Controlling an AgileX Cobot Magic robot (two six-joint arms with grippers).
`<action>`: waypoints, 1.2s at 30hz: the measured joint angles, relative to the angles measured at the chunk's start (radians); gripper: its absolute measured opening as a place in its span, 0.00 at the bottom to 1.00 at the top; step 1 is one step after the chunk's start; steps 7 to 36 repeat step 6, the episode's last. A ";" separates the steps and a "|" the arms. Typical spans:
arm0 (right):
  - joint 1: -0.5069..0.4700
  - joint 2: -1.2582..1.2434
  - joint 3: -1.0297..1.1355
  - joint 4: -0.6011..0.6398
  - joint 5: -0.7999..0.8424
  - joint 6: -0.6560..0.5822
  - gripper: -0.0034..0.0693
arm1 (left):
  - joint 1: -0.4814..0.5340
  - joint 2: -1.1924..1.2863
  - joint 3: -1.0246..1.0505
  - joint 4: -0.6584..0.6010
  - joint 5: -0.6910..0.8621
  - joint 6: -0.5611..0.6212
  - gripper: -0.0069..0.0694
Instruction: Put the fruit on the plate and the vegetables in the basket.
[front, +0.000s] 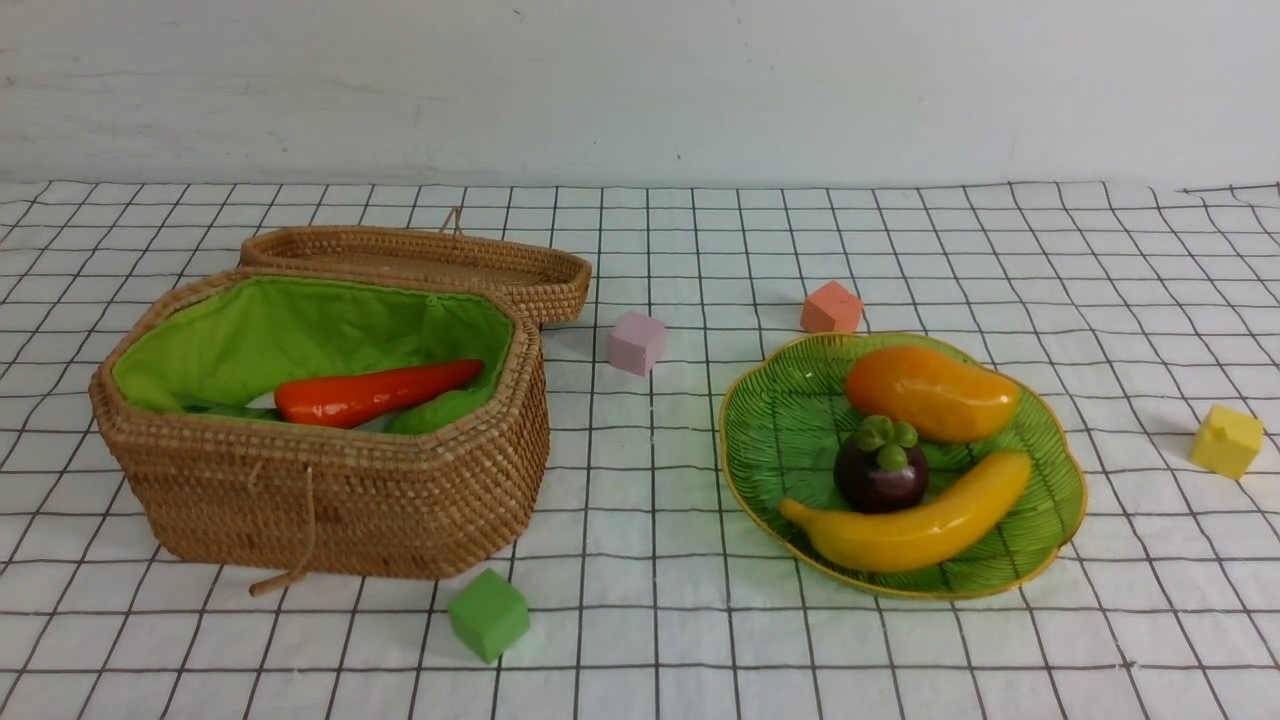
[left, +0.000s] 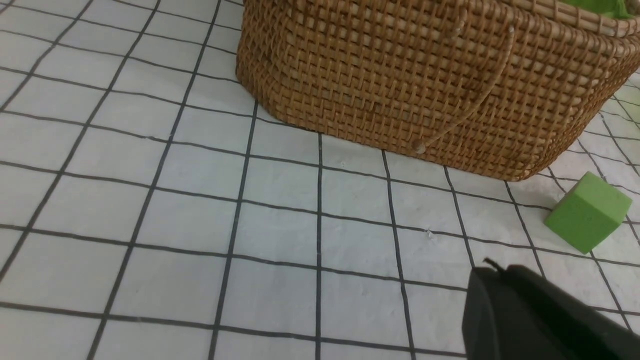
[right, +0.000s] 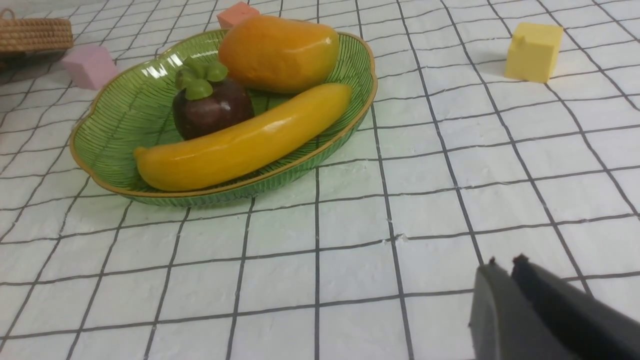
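Observation:
The fruit lies on the green plate (front: 770, 420) at the right: banana (front: 915, 525), mangosteen (front: 880, 470) and mango (front: 930, 393). In the wicker basket (front: 330, 490) at the left I see a long red vegetable and a light-green cucumber (front: 435, 412). Neither arm shows in the front view. My left gripper (left: 492, 267) is shut and empty above the cloth, short of the basket (left: 400, 75) wall. My right gripper (right: 505, 261) has only a thin slit between its fingers and holds nothing. It hovers over the cloth, apart from the plate (right: 115, 130) with its banana (right: 240, 145).
The basket's lid (front: 430, 260) lies open behind it. Foam cubes sit on the checked cloth: green (front: 488, 614) in front of the basket, pink (front: 637, 342) and salmon (front: 830, 307) behind the plate, yellow (front: 1226, 440) at the far right.

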 joint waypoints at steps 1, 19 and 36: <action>0.000 0.000 0.000 0.000 0.000 0.000 0.13 | 0.000 0.000 0.000 0.000 0.001 0.000 0.08; 0.000 0.000 0.000 0.000 0.000 0.000 0.13 | 0.000 0.000 0.000 0.000 0.001 0.000 0.08; 0.000 0.000 0.000 0.000 0.000 0.000 0.13 | 0.000 0.000 0.000 0.000 0.001 0.000 0.08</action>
